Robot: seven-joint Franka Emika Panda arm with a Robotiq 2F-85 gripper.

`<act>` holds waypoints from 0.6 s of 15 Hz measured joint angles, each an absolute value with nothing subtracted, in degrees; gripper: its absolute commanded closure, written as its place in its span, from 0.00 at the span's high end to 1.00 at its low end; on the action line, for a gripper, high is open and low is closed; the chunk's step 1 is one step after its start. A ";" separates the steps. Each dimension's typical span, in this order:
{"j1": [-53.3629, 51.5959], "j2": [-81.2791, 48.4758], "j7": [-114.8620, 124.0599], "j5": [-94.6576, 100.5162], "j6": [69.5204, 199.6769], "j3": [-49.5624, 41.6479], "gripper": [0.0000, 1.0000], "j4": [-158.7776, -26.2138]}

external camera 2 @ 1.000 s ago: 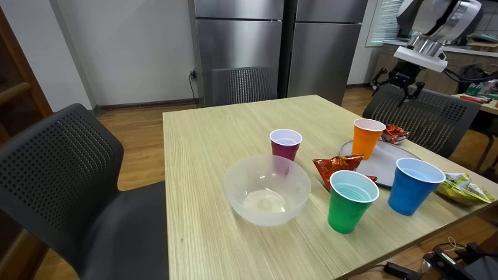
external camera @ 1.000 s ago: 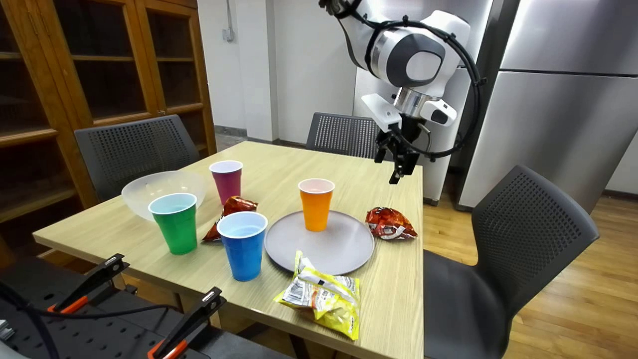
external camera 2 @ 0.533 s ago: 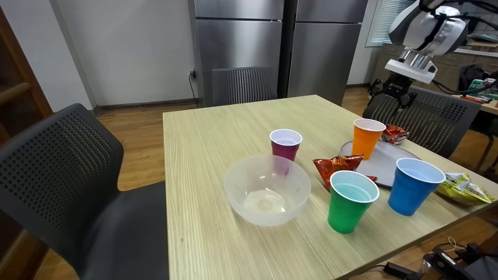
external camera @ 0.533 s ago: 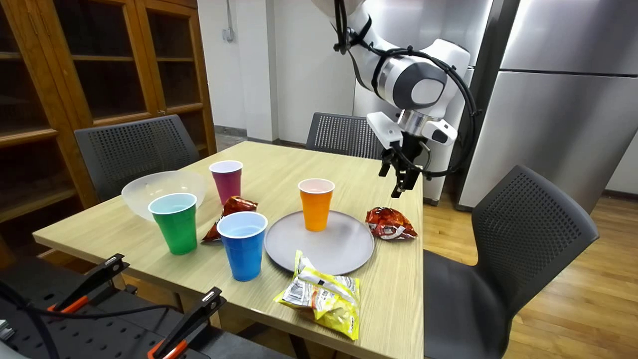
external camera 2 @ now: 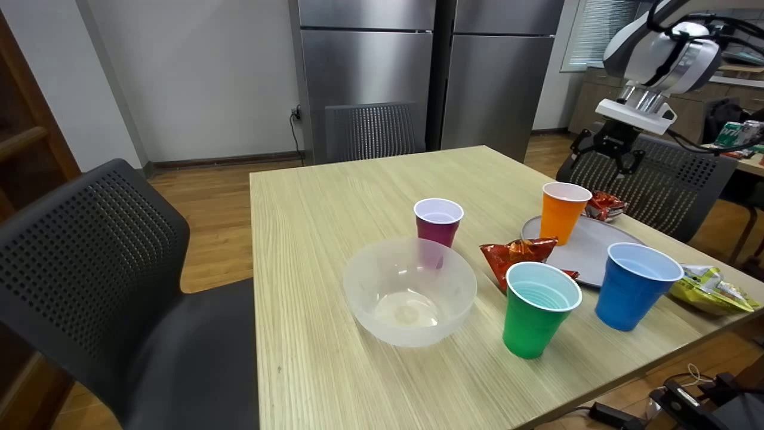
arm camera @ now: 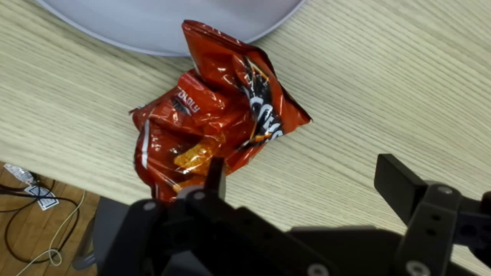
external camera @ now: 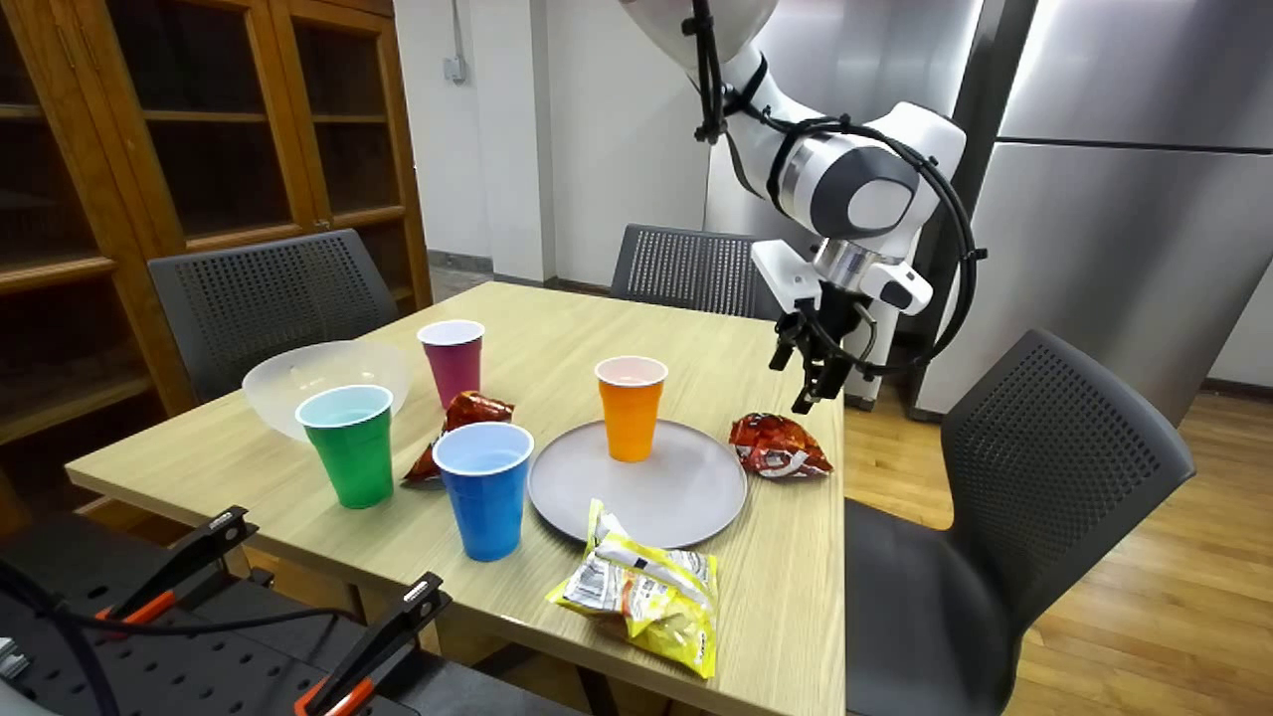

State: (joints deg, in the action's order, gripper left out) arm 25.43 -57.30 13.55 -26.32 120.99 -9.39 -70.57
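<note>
I have the gripper [arm camera: 303, 176] spread wide above the table [arm camera: 364, 76], near a red bag [arm camera: 230, 103] lying beside the plate [arm camera: 145, 23]; I can't quite tell whether bag and plate touch.

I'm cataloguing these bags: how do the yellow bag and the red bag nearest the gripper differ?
The red bag has dark print; the yellow bag has pale patches. The gripper is close to the red bag, farther from the yellow bag. Both lie crumpled on the table.
</note>
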 measured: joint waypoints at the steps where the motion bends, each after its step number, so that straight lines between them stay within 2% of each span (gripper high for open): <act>1: 25.71 -57.68 13.64 -26.32 120.46 -9.39 1.00 -70.17; 9: 26.30 -61.12 14.32 -26.29 117.62 -9.28 1.00 -67.24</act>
State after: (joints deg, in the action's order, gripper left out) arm 26.30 -61.12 14.32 -26.29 117.62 -9.28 -67.24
